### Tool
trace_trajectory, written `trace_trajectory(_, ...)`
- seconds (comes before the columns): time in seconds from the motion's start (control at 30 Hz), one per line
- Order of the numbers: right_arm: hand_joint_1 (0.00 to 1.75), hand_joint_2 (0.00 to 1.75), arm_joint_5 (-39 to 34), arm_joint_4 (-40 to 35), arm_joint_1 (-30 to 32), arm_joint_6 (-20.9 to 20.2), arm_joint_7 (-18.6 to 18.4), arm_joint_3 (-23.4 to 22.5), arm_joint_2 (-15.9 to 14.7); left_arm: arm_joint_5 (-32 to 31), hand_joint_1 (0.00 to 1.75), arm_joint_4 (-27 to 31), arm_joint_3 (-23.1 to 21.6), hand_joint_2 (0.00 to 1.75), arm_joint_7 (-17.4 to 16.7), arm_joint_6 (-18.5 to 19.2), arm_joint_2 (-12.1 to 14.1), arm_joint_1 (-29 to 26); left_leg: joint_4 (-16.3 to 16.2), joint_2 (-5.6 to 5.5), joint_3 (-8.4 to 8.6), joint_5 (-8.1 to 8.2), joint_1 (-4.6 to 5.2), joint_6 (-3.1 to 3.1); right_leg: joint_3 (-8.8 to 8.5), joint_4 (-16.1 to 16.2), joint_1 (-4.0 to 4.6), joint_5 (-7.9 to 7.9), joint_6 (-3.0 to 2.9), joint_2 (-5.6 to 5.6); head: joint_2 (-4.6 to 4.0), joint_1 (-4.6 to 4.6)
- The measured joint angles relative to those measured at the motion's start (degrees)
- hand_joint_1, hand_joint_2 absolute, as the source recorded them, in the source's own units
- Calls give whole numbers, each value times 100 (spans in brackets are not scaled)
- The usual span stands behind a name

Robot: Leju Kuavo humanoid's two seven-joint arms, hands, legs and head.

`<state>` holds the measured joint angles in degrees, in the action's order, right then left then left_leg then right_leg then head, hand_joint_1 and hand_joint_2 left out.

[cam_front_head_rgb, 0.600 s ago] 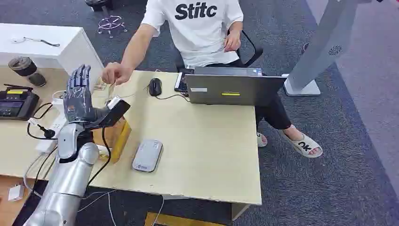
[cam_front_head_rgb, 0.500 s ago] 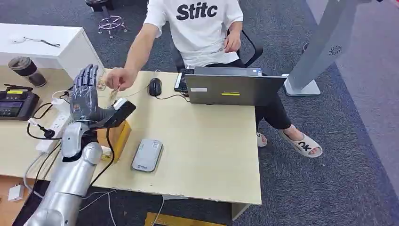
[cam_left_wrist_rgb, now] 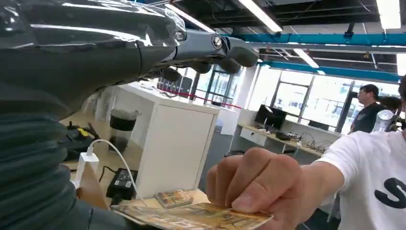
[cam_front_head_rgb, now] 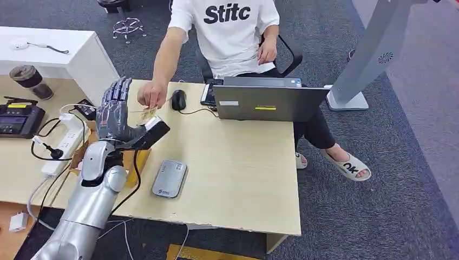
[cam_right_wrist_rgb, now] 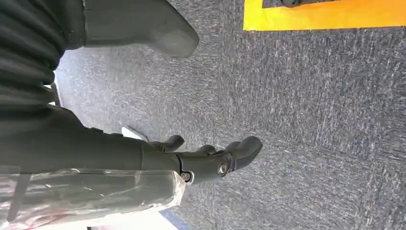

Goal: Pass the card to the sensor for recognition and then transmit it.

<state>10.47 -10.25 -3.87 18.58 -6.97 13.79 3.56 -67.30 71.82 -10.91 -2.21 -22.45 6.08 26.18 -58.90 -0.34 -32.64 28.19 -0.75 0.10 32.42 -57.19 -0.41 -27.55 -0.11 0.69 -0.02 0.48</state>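
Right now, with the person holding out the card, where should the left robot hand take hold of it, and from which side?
Take the card by the free end pointing away from the person's hand, which pinches the other end. It lies roughly flat, so probably bring the left robot hand in from the robot's side, thumb under, fingers over. The robot hand looks open, fingers extended.
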Motion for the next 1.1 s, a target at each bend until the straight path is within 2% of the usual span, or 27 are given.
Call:
trace_trajectory(0.8, 0, 175, 7, 0, 2, 31, -28, 0, 0, 487, 175, 0, 0, 175, 278, 105, 7, -228, 0, 0, -1, 0, 0, 0, 0, 0, 0, 0, 0, -1, 0, 0)
trace_trajectory(0.93, 0, 175, 0, 0, 4, 44, 13, 0, 0, 625, 175, 2, -2, 175, 348, 379, 13, -296, 0, 0, -1, 0, 0, 0, 0, 0, 0, 0, 0, -1, 0, 0)
trace_trajectory(1.03, 0, 175, -20, 0, 20, 46, 35, -2, 0, 669, 175, 44, -92, 175, 345, 862, 33, -397, 0, 0, -1, 0, 0, 0, 0, 0, 0, 0, 0, -1, 0, 0)
trace_trajectory(1.1, 0, 175, -22, 0, 32, 53, 44, -4, 0, 669, 175, 72, -164, 175, 337, 1020, 39, -460, 0, 0, -2, 0, 0, 0, 0, 0, 0, 0, 0, -1, 0, 2)
